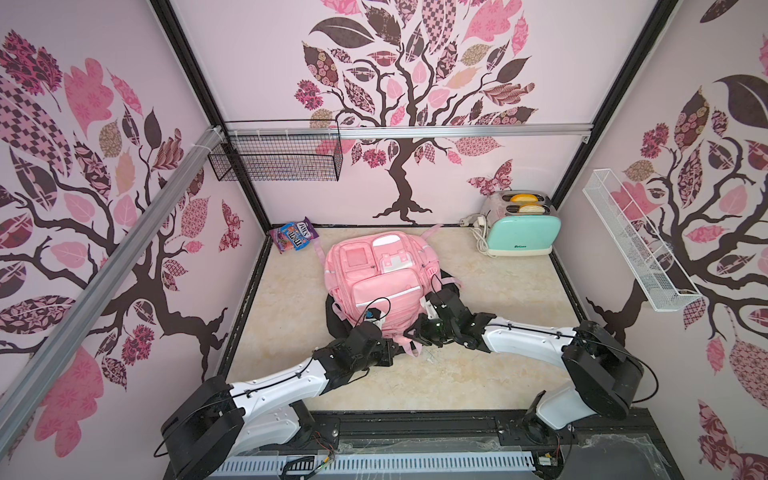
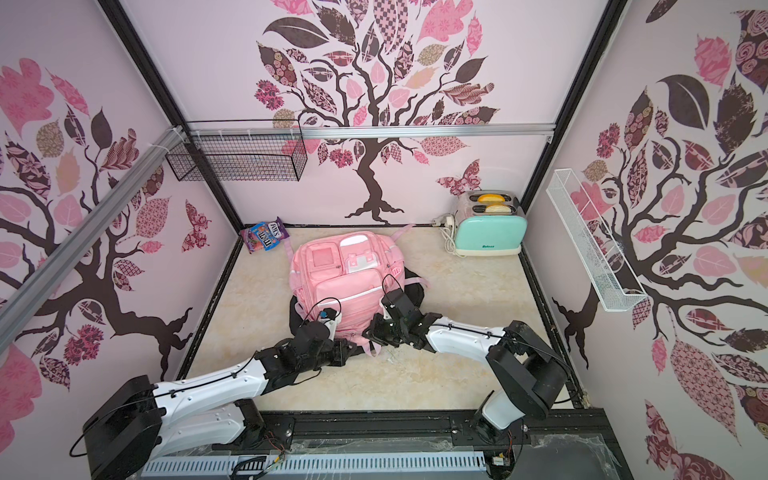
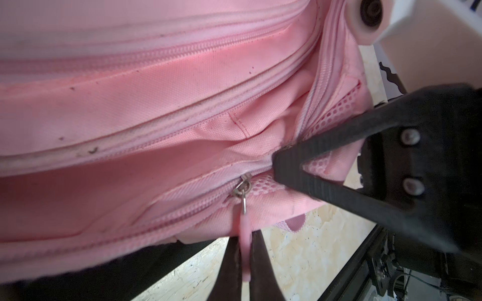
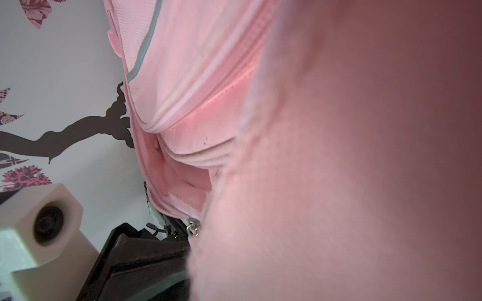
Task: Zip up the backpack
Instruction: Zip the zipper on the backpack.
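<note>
Left hand (image 3: 245, 260) clamps the pink zipper tab (image 3: 244, 229) in the left wrist view; right hand (image 3: 277, 166) pinches the large light-pink fabric backpack (image 3: 156, 99) beside the metal slider (image 3: 241, 186) (useful anchor). In both top views the backpack lies central on the beige counter (image 1: 478, 365). I'd pull steadily, fabric taut.

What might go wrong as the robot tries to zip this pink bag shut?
1. The left gripper pinches only the thin pink zipper pull, which may slip out when tugged.
2. Loose mesh bunches right beside the slider and could jam in the teeth.
3. The right gripper holds just a pinch of the backpack. If that slips, the bag may slide along rather than zip.
</note>
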You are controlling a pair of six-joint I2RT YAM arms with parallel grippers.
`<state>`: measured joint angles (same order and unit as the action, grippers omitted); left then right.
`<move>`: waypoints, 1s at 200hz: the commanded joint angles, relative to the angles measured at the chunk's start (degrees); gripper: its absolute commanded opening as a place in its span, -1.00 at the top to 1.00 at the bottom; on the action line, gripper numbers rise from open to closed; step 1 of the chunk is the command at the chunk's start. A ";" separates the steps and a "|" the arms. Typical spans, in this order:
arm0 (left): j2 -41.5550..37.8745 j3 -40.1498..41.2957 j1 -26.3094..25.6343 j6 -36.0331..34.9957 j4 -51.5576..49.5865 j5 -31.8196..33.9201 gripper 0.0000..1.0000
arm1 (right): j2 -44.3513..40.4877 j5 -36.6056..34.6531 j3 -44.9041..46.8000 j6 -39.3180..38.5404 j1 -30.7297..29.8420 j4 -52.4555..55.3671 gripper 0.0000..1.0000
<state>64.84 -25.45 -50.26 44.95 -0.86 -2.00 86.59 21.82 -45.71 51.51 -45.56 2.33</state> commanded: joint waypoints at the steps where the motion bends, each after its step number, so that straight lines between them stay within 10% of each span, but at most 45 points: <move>1: -0.50 -0.57 -0.19 -0.52 -3.69 0.99 1.00 | -4.93 3.52 -3.15 -7.95 0.13 3.73 1.00; 153: 2.94 0.24 0.95 0.30 -2.52 0.70 1.00 | -6.48 3.46 0.69 -9.37 8.11 7.63 1.00; 200: 5.50 1.27 0.91 1.19 2.56 -1.77 1.00 | -9.63 -3.82 5.38 0.31 8.10 6.67 0.32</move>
<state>68.53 -26.00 -50.19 45.12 2.98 -4.47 80.49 24.32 -43.05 45.89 -38.37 10.41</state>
